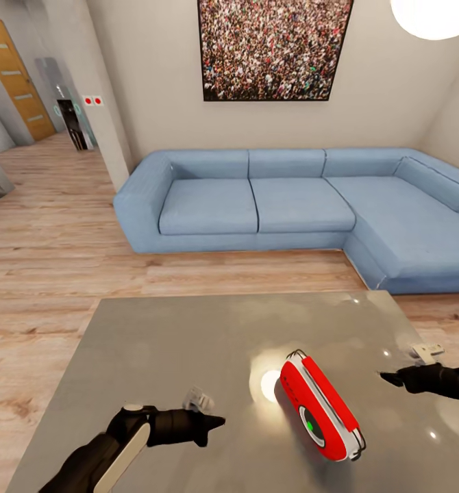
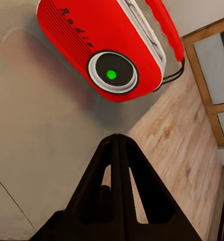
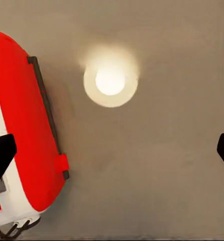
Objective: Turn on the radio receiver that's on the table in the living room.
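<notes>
Standing on the glossy desk (image 1: 188, 342), the red radio receiver (image 1: 320, 408) sits between the closed, empty left pincer (image 1: 216, 422) and wide-open, empty right pincer (image 1: 386, 375).

Red radio receiver (image 1: 320, 408) with green-lit dial, upright on glossy grey table (image 1: 188, 349)

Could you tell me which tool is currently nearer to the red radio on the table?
Right, by a little. The right tool hovers just beyond the radio's handle side, apart from it. The left tool points at its dial face, slightly farther off.
</notes>
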Motion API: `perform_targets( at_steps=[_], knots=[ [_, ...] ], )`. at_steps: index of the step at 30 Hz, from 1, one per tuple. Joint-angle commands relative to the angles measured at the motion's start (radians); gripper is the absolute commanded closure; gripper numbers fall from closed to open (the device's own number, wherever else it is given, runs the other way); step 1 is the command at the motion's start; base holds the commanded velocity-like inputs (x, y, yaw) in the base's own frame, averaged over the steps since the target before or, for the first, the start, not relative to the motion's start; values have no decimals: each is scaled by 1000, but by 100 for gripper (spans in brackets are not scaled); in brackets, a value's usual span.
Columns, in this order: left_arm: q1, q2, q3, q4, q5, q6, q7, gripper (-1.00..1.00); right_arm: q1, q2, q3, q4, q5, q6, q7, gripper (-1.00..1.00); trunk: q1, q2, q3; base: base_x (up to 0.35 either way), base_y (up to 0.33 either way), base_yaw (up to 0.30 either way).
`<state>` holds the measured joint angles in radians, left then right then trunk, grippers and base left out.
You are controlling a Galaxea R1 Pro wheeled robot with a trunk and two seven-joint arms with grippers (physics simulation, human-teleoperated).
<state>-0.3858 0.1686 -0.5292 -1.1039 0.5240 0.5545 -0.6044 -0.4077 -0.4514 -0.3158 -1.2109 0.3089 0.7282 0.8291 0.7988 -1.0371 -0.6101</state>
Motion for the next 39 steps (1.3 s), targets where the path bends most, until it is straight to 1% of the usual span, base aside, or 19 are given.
perform_targets(
  at_steps=[1,4,5,8,10,11,12,13,14,22,32,37,39],
  knots=[
    [14,6,0,-2,1,-3,0,100,13,0,-18,3,9,-3,-1,-100,0,0,2,0,0,0],
    [45,19,0,-4,1,-9,1,100,44,0,-52,18,27,-24,-2,-100,0,0,6,0,0,0],
    [58,25,0,-6,1,-12,2,100,59,0,-66,31,37,-42,-2,-100,0,0,8,0,0,0],
    [76,34,0,-9,1,-22,3,100,75,0,-85,76,56,-88,-2,-100,0,0,13,0,0,0],
    [85,37,0,-14,1,-30,4,100,81,0,-97,131,69,-136,-3,-100,0,0,16,0,0,0],
    [86,38,0,-14,1,-31,5,100,82,0,-99,144,71,-148,-3,-100,0,0,17,0,0,0],
    [89,39,0,-16,2,-34,6,100,84,0,-114,191,77,-187,-3,-100,0,0,19,0,0,0],
    [91,40,0,-17,2,-35,7,100,85,-1,-138,239,80,-229,-4,-100,0,0,20,0,0,0],
    [91,40,0,-17,2,-36,7,100,85,-1,-143,248,81,-239,-4,-100,0,0,22,0,0,0],
    [91,40,0,-17,2,-36,8,100,86,1,-152,266,102,-259,-4,-100,0,0,35,0,0,0],
    [91,40,0,-17,2,-31,8,100,86,1,-154,280,108,-261,-5,-100,0,0,50,0,0,0],
    [91,39,1,-17,2,-26,8,100,86,0,-155,299,108,-280,-6,-100,0,0,58,0,0,0],
    [91,37,3,-21,1,-5,8,100,86,0,-155,302,108,-288,-4,-100,0,0,61,0,0,0]
  ],
)
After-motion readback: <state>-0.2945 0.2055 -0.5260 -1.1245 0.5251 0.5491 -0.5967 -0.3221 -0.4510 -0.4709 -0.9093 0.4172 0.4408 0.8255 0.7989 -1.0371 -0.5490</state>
